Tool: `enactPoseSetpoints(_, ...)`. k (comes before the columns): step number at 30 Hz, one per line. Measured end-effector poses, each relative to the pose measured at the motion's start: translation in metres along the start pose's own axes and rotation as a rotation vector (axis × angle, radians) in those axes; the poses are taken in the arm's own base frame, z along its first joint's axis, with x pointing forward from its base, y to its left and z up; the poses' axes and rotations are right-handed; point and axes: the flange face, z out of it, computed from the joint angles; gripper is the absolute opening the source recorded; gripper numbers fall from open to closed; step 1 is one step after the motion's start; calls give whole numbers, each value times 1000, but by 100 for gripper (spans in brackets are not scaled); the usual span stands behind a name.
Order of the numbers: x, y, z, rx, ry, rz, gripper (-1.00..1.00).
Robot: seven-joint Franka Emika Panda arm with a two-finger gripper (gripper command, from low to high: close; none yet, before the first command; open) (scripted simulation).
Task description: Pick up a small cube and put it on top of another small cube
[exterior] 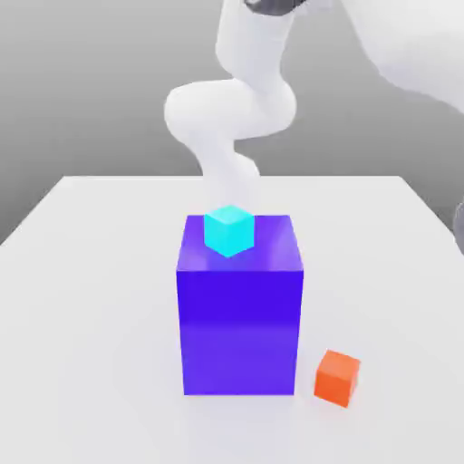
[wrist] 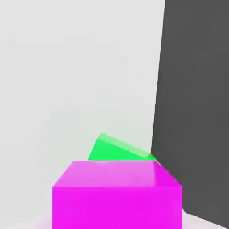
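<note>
Pink cube [wrist: 117, 194] sits close under the hand camera with a green cube [wrist: 117, 150] just behind it. Can't tell the pincer's state. Stacking not done; grasp unconfirmed. Cyan cube [exterior: 228, 229] tops the blue block [exterior: 240, 313]; orange cube [exterior: 337, 377] on tabletop [exterior: 91, 299].

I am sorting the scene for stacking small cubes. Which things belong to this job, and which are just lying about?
For the job:
- pink cube

Lying about:
- green block
- cyan cube
- blue block
- orange cube
</note>
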Motion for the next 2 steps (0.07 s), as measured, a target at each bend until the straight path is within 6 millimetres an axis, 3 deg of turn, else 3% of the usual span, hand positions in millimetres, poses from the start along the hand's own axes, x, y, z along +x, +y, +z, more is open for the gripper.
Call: enactPoseSetpoints(2,0,0,0,0,0,0,100)
